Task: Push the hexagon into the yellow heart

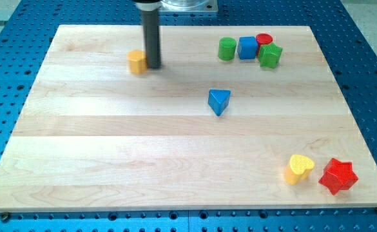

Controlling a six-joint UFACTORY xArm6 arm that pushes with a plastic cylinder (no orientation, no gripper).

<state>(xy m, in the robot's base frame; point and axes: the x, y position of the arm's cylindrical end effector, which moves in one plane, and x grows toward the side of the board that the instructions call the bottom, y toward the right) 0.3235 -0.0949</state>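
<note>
The yellow hexagon lies near the view's top left of the wooden board. My tip stands right beside the hexagon, on its right side, touching or nearly touching it. The yellow heart lies far off at the view's bottom right. The rod rises from the tip straight up out of the view's top.
A blue triangle lies near the board's middle, between hexagon and heart. A red star sits just right of the heart. At the top right cluster a green cylinder, a blue cube, a red cylinder and a green star.
</note>
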